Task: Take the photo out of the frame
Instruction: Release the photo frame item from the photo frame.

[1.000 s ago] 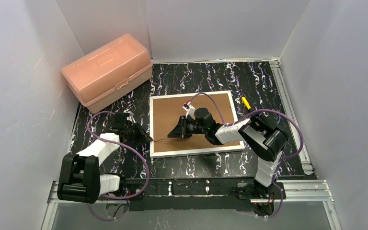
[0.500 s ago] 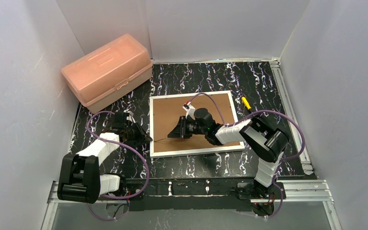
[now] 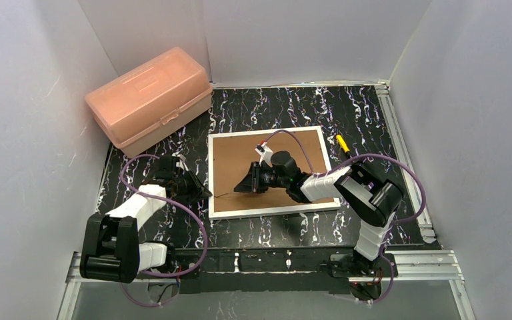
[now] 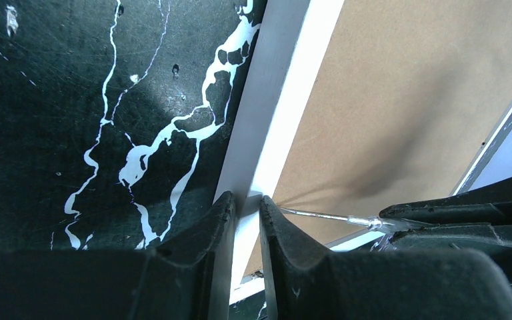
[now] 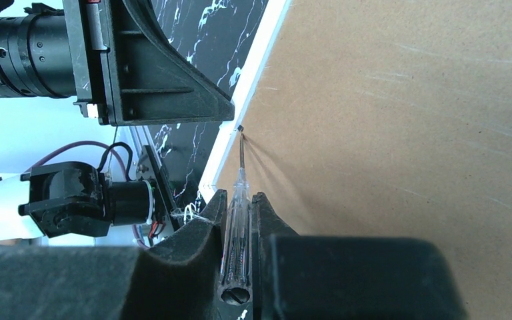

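You see the frame lying flat, back side up, near the middle of the table, which is a black surface with white marble veins. Its back is a plain brown fibreboard, matt, with fine scratches, and a thin white border runs around it. The photo you cannot see in any view, because only the back shows. Your left gripper is at the left side of the frame, close to its near left corner, and its dark fingers are closed on the white border, one on each side. Your right gripper lies low over the brown board and is closed on a screwdriver with a clear plastic handle and a thin metal shaft. The tip touches the place where the board meets the white border, just beside the left fingers. A box of pink, half-clear plastic, long with rounded edges and a closed lid, stands at the far left corner of the table. A small yellow stick lies near the far right corner of the frame, apart from it.
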{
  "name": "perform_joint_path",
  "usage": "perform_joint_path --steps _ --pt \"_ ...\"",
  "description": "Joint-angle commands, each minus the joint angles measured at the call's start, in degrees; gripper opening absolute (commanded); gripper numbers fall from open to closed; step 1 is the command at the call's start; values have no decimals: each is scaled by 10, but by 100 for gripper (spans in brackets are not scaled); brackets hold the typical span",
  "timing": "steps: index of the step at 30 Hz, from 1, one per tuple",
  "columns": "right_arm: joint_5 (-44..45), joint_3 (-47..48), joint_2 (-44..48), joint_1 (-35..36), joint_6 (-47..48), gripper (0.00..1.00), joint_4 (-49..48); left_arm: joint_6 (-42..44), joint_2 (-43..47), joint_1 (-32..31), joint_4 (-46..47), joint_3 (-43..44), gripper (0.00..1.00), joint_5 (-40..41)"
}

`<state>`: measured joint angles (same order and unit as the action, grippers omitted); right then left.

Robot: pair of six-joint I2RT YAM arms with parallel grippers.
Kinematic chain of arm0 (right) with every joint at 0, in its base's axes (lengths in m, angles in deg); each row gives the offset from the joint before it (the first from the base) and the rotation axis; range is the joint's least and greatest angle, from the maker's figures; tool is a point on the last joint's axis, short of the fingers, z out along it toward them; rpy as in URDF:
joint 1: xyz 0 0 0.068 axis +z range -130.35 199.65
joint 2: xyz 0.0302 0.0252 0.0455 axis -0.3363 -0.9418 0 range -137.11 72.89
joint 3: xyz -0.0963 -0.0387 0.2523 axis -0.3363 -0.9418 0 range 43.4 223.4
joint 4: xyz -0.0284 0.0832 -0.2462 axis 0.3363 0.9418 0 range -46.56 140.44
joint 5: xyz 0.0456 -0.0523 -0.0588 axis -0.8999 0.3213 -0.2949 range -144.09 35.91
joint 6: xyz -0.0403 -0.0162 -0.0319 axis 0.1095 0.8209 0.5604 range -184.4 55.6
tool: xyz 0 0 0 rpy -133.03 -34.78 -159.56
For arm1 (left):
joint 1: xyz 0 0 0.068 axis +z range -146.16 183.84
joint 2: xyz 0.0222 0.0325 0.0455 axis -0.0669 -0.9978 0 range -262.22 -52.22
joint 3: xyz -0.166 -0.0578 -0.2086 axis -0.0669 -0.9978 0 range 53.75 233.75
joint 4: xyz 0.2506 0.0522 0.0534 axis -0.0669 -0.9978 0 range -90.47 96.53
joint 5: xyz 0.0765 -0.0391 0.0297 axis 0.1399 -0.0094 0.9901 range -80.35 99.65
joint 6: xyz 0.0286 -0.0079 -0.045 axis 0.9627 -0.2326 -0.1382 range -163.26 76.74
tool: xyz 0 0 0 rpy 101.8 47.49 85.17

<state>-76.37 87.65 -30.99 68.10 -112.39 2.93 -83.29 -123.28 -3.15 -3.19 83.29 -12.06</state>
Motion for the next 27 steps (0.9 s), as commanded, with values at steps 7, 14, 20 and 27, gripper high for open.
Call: perform_joint_path --steps 7,14,20,27 --pt "9 -10 -16 -2 -5 1 -17 4 6 -2 -13 9 16 -18" --pt "11 -7 -27 -2 -12 1 -25 3 3 -2 -12 9 16 -23" --pt "1 -6 -39 -2 -19 1 -36 1 -2 -2 -4 4 15 -29" --pt "-6 -4 -52 -2 -32 1 -49 -5 -11 -2 14 -6 14 -40"
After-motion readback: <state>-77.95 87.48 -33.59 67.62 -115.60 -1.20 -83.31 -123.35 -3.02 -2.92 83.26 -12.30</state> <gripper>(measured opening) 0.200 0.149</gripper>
